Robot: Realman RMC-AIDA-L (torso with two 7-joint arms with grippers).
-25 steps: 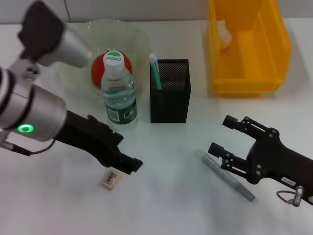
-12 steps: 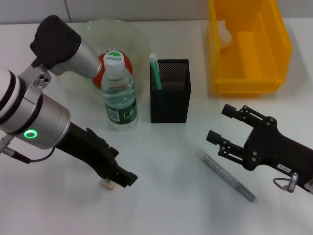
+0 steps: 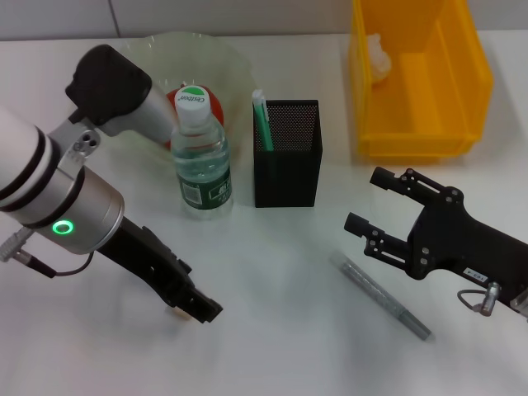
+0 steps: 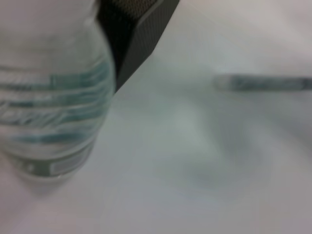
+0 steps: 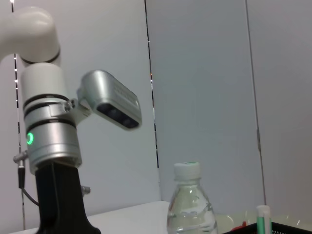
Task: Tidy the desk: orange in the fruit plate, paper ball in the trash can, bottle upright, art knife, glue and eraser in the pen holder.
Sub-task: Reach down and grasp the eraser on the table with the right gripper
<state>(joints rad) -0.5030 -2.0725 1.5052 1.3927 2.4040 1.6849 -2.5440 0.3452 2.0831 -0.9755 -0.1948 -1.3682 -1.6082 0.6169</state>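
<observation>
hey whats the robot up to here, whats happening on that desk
It is tidying a desk. The left gripper is down at the tabletop near the front, where the eraser is, partly hidden under the fingertips. The right gripper hovers open just above the art knife, which lies flat on the table. The bottle already stands upright, the orange sits in the fruit plate, the green glue is in the pen holder, and the paper ball is in the yellow trash can.
</observation>
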